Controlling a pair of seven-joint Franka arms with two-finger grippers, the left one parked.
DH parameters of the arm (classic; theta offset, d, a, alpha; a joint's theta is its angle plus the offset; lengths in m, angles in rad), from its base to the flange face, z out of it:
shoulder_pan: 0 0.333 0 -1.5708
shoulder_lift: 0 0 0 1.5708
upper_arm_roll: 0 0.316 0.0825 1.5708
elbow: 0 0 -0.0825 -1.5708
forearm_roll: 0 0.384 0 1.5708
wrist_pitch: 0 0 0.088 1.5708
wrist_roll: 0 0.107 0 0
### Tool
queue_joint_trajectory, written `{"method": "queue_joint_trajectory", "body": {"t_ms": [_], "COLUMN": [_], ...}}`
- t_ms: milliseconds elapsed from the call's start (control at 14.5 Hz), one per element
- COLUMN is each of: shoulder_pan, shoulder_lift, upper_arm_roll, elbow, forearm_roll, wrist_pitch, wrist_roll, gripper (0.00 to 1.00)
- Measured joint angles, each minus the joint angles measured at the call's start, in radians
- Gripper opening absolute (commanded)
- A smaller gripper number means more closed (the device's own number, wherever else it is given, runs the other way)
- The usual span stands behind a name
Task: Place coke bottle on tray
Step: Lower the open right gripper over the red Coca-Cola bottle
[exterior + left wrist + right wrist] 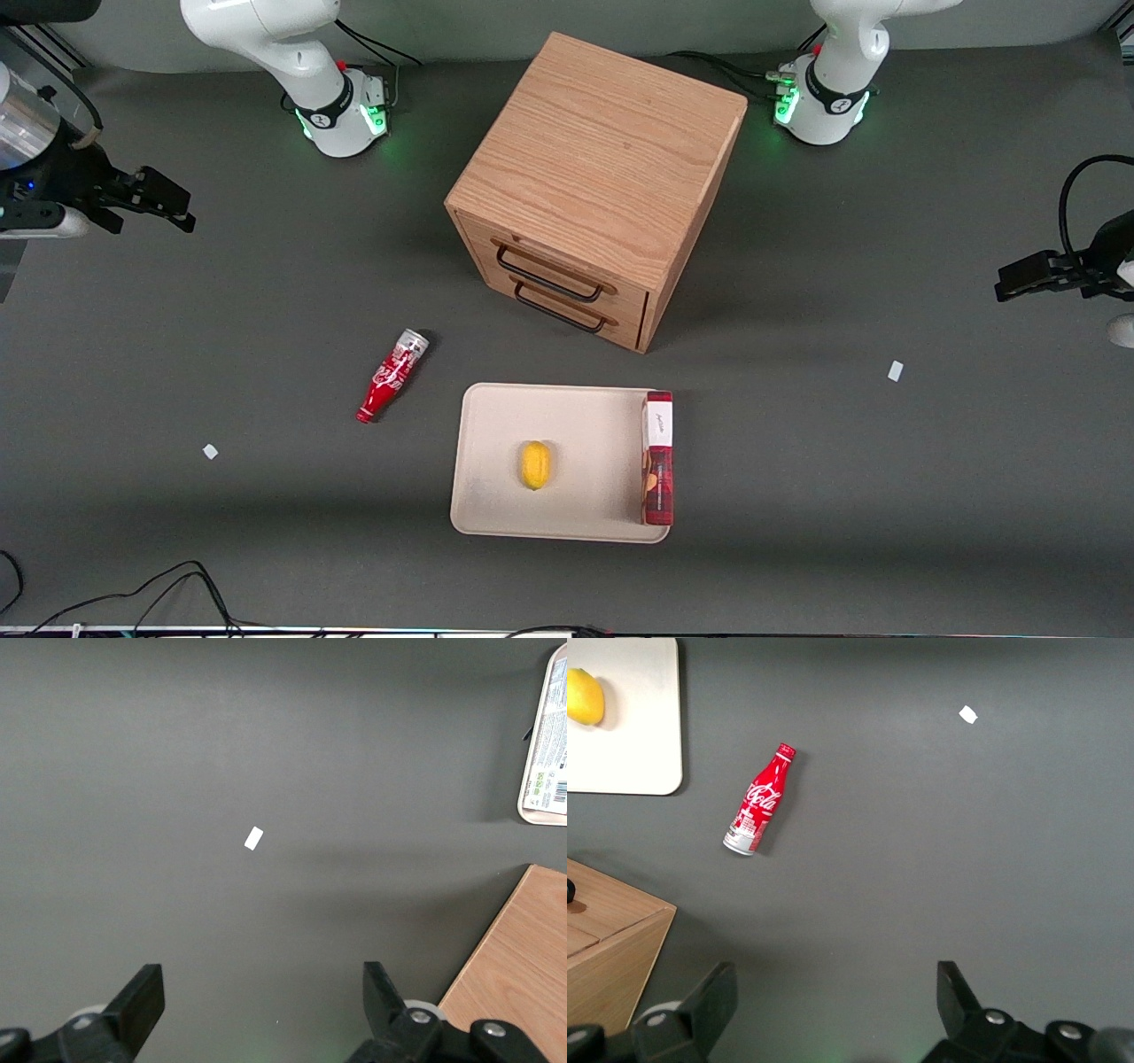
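One coke bottle (pixel 392 376) lies on its side on the table, just beside the tray (pixel 496 461) and nearer the working arm's end, you'll see from the front. A lemon (pixel 534 465) and a red snack box (pixel 657 457) sit on the tray, which lies in front of the wooden drawer cabinet (pixel 595 190). Your gripper (pixel 146 200) hangs well apart from the bottle.

At the right wrist, your gripper (pixel 837 1010) has its jaws spread wide, holding nothing, with the bottle (pixel 760 801) lying apart from the tray (pixel 633 735).

Robot lab: bench-mounted arms (pixel 301 62), cables (pixel 177 589)
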Motion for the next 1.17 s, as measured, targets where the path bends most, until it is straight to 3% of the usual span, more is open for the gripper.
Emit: {"method": "queue_joint_trajectory", "body": {"t_ms": [483, 690, 897, 1172], "shoulder_pan": [0.034, 0.038, 0.040, 0.064], "shoulder_lift": [0.058, 0.108, 0.177, 0.266], "upper_arm_roll": [0.006, 0.012, 0.039, 0.090], "elbow": [0.046, 0.046, 0.016, -0.117], "forearm_roll": [0.000, 0.014, 0.031, 0.035], "wrist_pitch": [-0.001, 0.014, 0.115, 0.362], "wrist_roll": [0.003, 0.080, 0.234, 0.481], "gripper": [1.00, 1.00, 1.00, 1.00]}}
